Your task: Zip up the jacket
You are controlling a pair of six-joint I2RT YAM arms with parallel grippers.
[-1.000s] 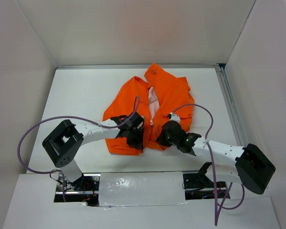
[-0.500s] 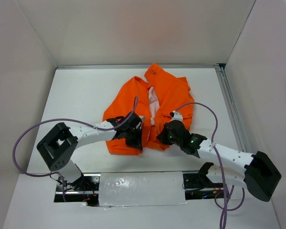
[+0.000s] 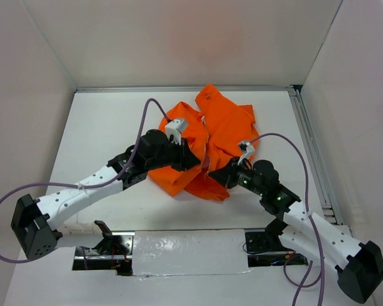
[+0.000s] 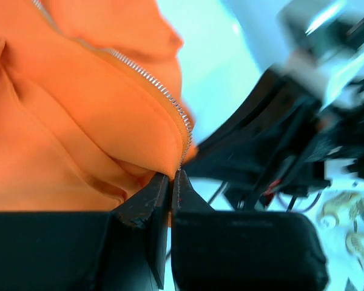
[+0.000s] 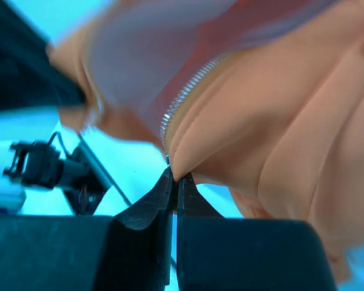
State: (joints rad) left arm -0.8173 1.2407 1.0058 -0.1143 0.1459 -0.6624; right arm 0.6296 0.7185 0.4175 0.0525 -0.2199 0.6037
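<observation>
The bright orange jacket (image 3: 217, 131) lies bunched at the table's middle, its lower front lifted. My left gripper (image 3: 193, 160) is shut on the bottom of the jacket's left front edge; the left wrist view shows its jaws (image 4: 170, 182) pinching orange fabric (image 4: 79, 121) beside the pale zipper teeth (image 4: 151, 79). My right gripper (image 3: 221, 176) is shut on the bottom of the other front edge; the right wrist view shows its jaws (image 5: 175, 180) clamping the fabric (image 5: 273, 121) at the end of the zipper (image 5: 182, 103). The two grippers hold the hem a short way apart.
White walls enclose the white table (image 3: 108, 121) on three sides. A metal rail (image 3: 309, 146) runs along the right edge. Purple cables (image 3: 143, 118) loop over both arms. A taped opening (image 3: 185, 248) lies at the near edge.
Both arms have risen and lifted the jacket's lower hem off the table. The left arm's base link swung left, the right arm's swung right. The jacket is pulled up and more bunched.
</observation>
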